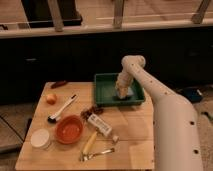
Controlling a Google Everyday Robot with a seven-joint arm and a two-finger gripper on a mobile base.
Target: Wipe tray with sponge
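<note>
One green tray (102, 90) is set at the far right edge of the wooden table (135, 135), and the gripper (122, 92) is lowered inside it near its front rim, over a pale blue sponge (126, 93); the jaw state cannot be told. Open tabletop is left in front of the tray. One orange bowl (69, 129), one white tube (99, 124) and one brush (62, 108) are counted to the left.

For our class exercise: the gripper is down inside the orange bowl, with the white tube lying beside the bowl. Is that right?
Not quite. The camera view shows the gripper down inside the green tray, not the bowl. The tube does lie beside the bowl.
</note>
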